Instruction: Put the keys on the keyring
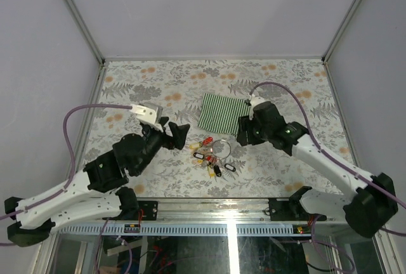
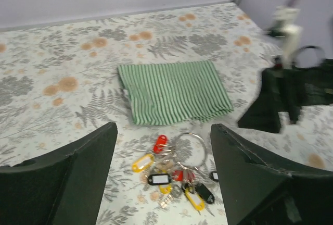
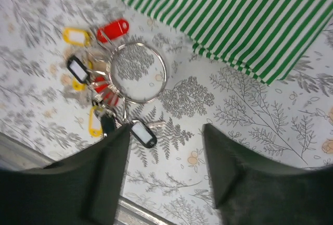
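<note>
The silver keyring [image 1: 229, 150] lies on the floral tabletop with a bunch of yellow-, red- and black-tagged keys [image 1: 209, 160] at its near-left side. A red-tagged key [image 1: 206, 141] lies at the ring's far left, and a black-tagged key [image 1: 229, 168] lies just near of the ring. In the right wrist view the ring [image 3: 165, 76], red tag [image 3: 113, 29] and black tag [image 3: 143, 134] all show. My left gripper [image 1: 179, 133] is open and empty, left of the keys [image 2: 164, 131]. My right gripper [image 1: 243, 134] is open and empty, right of the ring [image 3: 166, 131].
A green-and-white striped cloth [image 1: 222, 112] lies flat just beyond the keys, between the two grippers. The table's metal front rail [image 1: 209, 203] runs close to the keys' near side. Grey walls enclose the back and both sides.
</note>
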Available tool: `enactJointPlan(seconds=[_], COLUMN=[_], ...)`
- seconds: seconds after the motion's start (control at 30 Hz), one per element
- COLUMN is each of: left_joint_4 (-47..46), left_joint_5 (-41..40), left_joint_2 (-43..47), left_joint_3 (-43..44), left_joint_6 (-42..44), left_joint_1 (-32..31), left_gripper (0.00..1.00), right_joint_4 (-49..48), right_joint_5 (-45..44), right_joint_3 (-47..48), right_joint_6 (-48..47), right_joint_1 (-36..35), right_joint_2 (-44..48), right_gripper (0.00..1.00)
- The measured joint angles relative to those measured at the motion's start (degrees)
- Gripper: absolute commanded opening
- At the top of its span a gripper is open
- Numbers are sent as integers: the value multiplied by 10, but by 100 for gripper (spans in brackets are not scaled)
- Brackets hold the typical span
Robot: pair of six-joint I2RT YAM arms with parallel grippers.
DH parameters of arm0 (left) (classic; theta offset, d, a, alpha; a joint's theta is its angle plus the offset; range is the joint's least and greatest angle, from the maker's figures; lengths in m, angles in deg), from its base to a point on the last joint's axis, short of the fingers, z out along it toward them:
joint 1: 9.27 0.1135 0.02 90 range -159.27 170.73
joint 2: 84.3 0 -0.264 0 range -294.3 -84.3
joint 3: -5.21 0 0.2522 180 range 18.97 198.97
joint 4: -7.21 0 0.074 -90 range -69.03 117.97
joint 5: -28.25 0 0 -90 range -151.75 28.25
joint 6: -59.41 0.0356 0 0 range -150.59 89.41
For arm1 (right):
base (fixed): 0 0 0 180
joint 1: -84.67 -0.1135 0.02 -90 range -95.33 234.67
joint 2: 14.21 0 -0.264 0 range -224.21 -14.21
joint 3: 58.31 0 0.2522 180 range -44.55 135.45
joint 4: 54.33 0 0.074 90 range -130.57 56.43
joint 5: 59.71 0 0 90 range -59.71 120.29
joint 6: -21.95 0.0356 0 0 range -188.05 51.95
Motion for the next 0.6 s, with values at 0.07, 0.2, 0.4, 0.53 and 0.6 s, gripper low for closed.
enactJointPlan(seconds=[0.07, 0.2, 0.4, 0.53, 0.6], left_joint_4=[9, 22, 51, 76, 94], left_joint_5=[31, 104, 203, 242, 242], left_joint_2=[-18, -62, -119, -119, -117], left_joint_3=[9, 22, 28, 29, 31], left_joint_6=[-10, -29, -64, -88, -94], left_joint_1=[48, 144, 290, 386, 413], left_gripper=[77, 93, 100, 100, 100], right_joint_4=[-1, -21, -45, -58, -58], right_joint_5=[-18, -23, -47, -59, -68], right_joint_3=[-7, -14, -40, -67, -74], right_joint_6=[-7, -18, -25, -50, -62], right_joint_1=[0, 1, 1, 1, 1], right_joint_2=[43, 130, 282, 385, 426], right_gripper=[99, 99, 99, 99, 99])
